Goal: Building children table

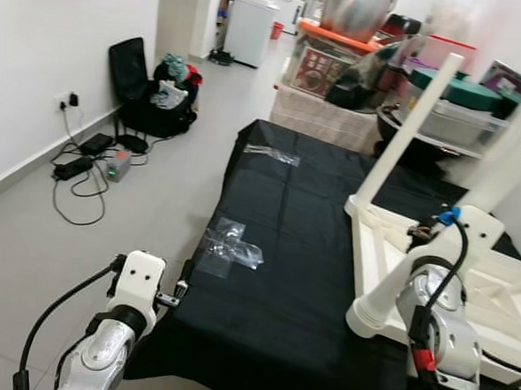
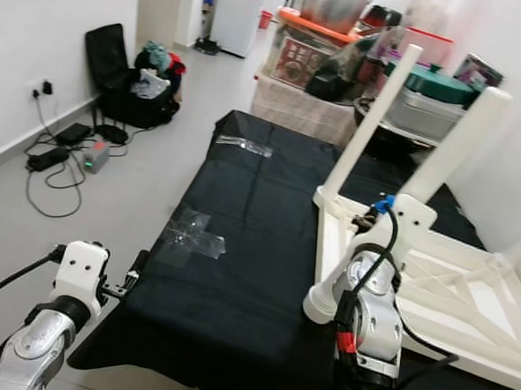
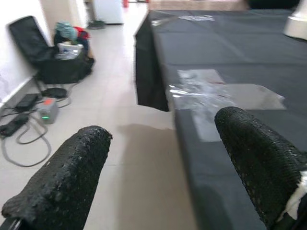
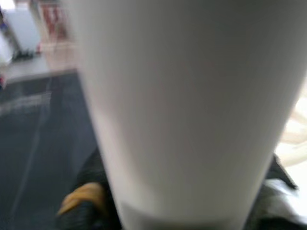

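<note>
A white children's table lies upside down on the right of a black-covered table. Two white legs stand up from it. One of these legs stands at its near corner, and my right gripper is shut on it; in the right wrist view this white leg sits close between dark fingers. My left gripper hangs open at the black table's near left edge, with nothing between its fingers.
Clear plastic pieces lie taped on the black cloth. Cables and a power strip trail along the left wall, by a black chair with bags. Pots and boxes crowd the back right.
</note>
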Controlling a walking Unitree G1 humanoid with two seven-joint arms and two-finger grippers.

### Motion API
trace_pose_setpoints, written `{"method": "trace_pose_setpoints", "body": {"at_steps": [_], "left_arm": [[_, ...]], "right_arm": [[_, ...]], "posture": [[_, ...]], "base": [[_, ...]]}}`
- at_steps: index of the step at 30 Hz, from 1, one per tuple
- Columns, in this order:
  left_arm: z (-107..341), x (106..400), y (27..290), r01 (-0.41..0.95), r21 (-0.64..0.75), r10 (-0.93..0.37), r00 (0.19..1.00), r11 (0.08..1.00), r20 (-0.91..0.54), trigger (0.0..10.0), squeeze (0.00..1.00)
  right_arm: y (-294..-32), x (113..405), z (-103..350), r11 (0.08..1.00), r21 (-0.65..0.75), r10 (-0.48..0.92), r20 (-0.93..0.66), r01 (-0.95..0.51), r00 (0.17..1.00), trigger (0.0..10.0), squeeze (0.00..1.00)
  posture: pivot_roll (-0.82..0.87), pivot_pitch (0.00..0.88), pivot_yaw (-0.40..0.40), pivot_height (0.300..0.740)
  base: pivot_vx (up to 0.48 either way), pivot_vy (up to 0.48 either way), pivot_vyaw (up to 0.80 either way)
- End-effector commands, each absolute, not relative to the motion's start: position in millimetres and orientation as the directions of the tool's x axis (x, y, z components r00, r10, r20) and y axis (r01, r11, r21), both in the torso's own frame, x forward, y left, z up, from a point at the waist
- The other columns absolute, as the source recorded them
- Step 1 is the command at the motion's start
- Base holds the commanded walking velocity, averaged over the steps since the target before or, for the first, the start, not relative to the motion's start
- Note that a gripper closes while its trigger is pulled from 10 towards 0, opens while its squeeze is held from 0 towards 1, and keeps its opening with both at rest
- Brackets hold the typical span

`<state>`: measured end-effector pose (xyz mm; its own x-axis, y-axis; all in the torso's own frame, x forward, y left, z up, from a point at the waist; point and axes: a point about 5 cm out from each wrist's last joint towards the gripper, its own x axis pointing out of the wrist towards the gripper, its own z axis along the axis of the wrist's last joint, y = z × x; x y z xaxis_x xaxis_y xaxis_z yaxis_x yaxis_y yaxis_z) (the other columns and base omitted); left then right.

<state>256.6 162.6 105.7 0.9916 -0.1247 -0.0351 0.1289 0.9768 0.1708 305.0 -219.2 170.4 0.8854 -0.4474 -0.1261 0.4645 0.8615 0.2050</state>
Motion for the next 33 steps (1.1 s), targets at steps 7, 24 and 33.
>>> {"method": "trace_pose_setpoints", "body": {"at_steps": [7,24,33], "left_arm": [[102,256,157,0.153,0.159,-0.147,0.988,0.975,-0.049,10.0,0.00],[104,257,158,0.151,0.162,-0.146,0.988,0.975,-0.045,10.0,0.00],[104,258,156,0.161,0.163,-0.156,0.987,0.973,-0.046,10.0,0.00]], "right_arm": [[-217,318,188,0.956,0.210,-0.207,-0.021,0.207,0.978,10.0,0.00],[-202,335,221,0.916,0.109,0.366,0.160,-0.385,0.917,9.7,0.00],[-203,338,222,0.923,0.098,0.350,0.188,-0.372,0.918,0.0,0.00]], "posture": [[0.11,0.000,-0.183,0.740],[0.13,0.000,-0.200,0.740],[0.13,0.000,-0.199,0.740]], "base": [[0.000,0.000,0.00],[0.000,0.000,0.00],[0.000,0.000,0.00]]}}
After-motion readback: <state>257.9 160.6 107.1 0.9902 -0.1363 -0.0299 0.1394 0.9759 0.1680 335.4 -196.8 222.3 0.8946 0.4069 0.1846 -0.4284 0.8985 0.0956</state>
